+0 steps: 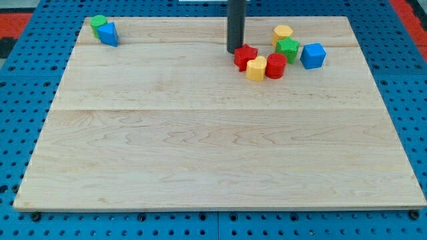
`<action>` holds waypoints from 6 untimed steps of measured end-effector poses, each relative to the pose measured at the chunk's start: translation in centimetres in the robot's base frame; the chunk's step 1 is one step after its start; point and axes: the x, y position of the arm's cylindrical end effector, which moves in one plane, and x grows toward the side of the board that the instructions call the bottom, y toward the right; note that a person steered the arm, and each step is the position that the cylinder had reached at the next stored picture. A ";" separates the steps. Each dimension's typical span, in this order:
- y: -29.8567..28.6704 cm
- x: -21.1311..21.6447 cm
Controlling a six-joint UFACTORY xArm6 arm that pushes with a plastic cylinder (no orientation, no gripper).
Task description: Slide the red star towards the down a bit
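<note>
The arm itself stayed out of sight; all that showed of it was a straight dark rod coming down from the view's top edge, a little right of the middle. It stood upright, with no lean to either side that I could make out. My tip [235,51] sat low at the far part of the pale wooden table [200,147], at the surface so far as I could tell. It stood just beside the red star-shaped block [245,56], at that block's upper left, seemingly touching it.
</note>
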 end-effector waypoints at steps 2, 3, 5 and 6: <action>0.1 8.3; -2.7 7.3; -1.2 4.4; 3.4 4.7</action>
